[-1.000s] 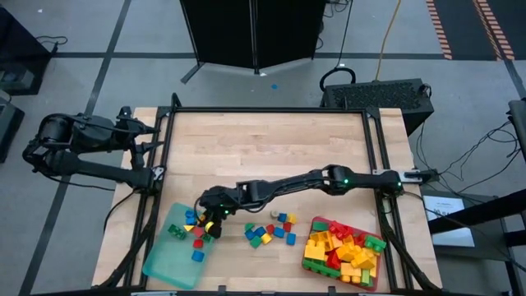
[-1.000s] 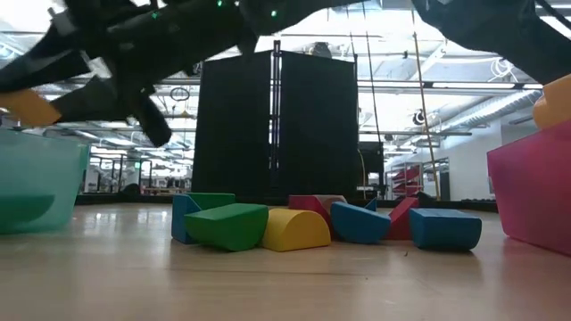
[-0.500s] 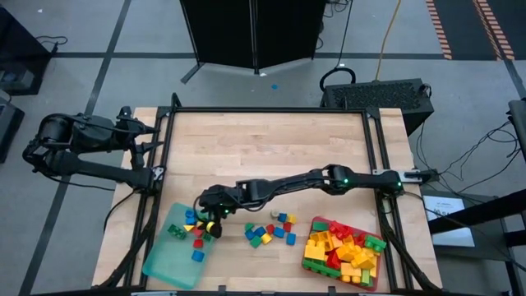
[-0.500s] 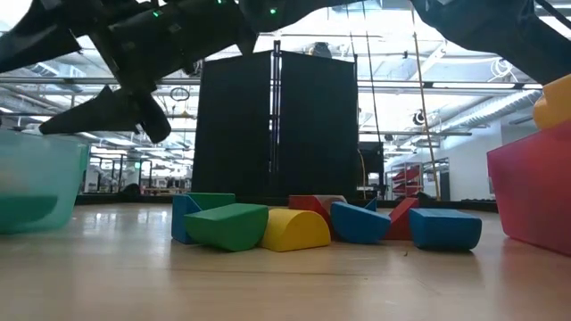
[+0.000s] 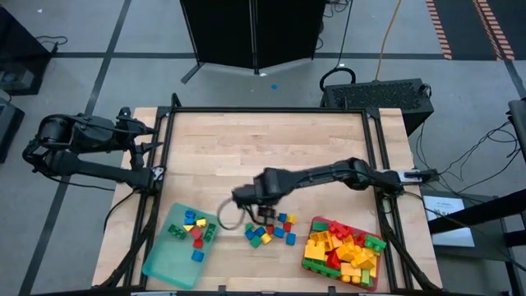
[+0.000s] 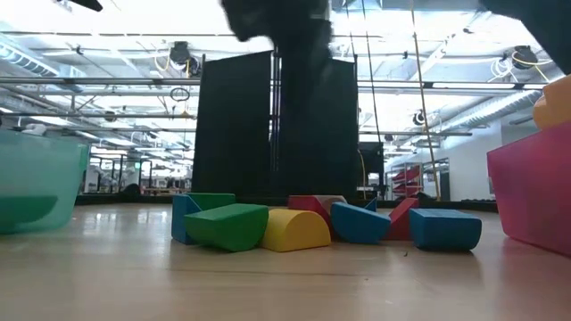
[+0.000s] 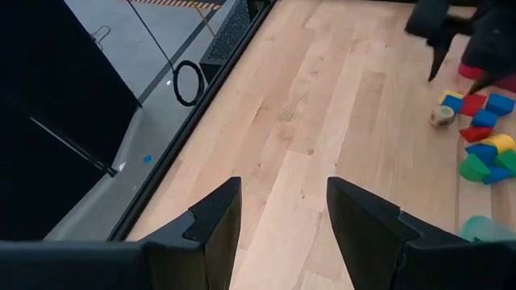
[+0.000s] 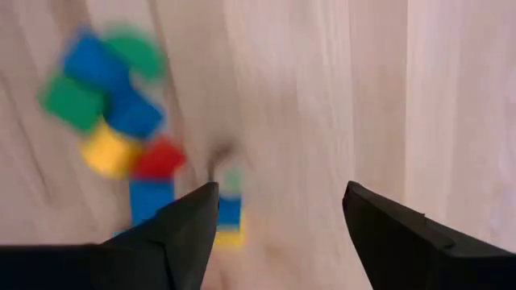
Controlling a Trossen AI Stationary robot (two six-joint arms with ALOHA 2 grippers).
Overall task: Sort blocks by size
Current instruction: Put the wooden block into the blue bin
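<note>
Several small loose blocks (image 5: 269, 229) lie on the wooden table between the two trays; they also show in the low view (image 6: 294, 227) and, blurred, in the right wrist view (image 8: 113, 121). My right gripper (image 5: 237, 205) hovers above the far edge of that pile, open and empty (image 8: 282, 234). Several small blocks lie in the teal tray (image 5: 168, 256) at the near left. Larger red, yellow and green blocks fill the red tray (image 5: 311, 261) at the near right. My left gripper (image 7: 282, 217) waits open and empty at the table's far left edge (image 5: 152, 131).
The black frame rail (image 5: 271, 109) runs around the tabletop. The far half of the table (image 5: 271, 148) is bare wood. In the low view the teal tray's wall (image 6: 36, 192) stands at the left and the red tray's wall (image 6: 535, 196) at the right.
My right gripper held a yellow block above the teal tray, opened and let it go into the tray. It has then swung quickly toward the table's right, away from the tray and up to the loose pile.
</note>
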